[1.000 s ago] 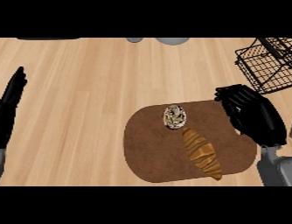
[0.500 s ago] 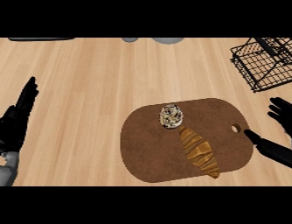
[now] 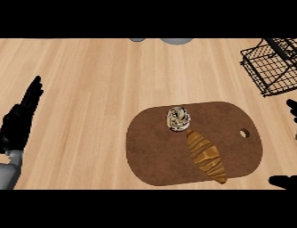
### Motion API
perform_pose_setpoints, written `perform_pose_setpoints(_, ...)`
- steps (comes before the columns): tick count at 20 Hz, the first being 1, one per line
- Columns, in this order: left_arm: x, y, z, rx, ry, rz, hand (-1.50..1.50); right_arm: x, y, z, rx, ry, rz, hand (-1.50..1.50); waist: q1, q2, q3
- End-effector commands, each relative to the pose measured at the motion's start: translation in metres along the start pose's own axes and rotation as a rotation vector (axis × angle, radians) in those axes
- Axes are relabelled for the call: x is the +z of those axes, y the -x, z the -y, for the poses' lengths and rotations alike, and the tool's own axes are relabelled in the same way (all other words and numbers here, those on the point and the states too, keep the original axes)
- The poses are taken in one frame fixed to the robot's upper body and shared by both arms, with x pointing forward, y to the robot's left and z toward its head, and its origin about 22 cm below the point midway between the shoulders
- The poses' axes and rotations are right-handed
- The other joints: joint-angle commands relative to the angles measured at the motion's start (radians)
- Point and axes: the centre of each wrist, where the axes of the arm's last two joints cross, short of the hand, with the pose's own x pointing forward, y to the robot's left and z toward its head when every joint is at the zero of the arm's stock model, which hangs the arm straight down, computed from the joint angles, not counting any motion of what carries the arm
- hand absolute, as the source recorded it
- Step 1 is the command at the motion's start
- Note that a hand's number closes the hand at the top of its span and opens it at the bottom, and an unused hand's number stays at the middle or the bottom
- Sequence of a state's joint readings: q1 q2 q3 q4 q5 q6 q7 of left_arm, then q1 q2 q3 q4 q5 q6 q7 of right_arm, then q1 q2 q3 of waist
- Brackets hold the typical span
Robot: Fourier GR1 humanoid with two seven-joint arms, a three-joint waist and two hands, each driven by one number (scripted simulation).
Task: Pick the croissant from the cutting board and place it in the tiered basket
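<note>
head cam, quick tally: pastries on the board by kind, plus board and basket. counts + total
croissant: 1
round marbled pastry: 1
cutting board: 1
tiered basket: 1
Total: 4

Light wooden counter, grain running roughly front to back, evenly lit. Two grey rounded objects sit at the counter's far edge.
</note>
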State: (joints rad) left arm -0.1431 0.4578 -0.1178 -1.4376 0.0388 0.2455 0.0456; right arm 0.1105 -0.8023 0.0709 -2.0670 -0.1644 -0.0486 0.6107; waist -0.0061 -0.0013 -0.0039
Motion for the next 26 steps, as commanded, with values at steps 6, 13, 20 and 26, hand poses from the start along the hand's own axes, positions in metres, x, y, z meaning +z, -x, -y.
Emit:
perform_pose_setpoints(6,0.002,0.003,0.014,0.018,0.045,0.014,0.00,0.004,-0.085,-0.014,0.172,-0.106,-0.151,-1.50,0.026,0.003,0.002)
perform_pose_setpoints(13,0.003,0.009,0.004,0.001,0.014,0.000,0.00,-0.044,-0.080,-0.042,0.207,-0.197,-0.296,-1.50,0.027,0.005,0.002)
perform_pose_setpoints(20,-0.014,0.004,0.008,0.007,-0.006,0.008,0.00,-0.053,-0.087,-0.060,0.290,-0.235,-0.346,-1.50,0.012,0.004,0.002)
perform_pose_setpoints(26,-0.003,0.004,0.009,0.006,0.022,-0.013,0.00,-0.035,-0.084,-0.079,0.324,-0.268,-0.374,-1.50,0.008,0.000,0.003)
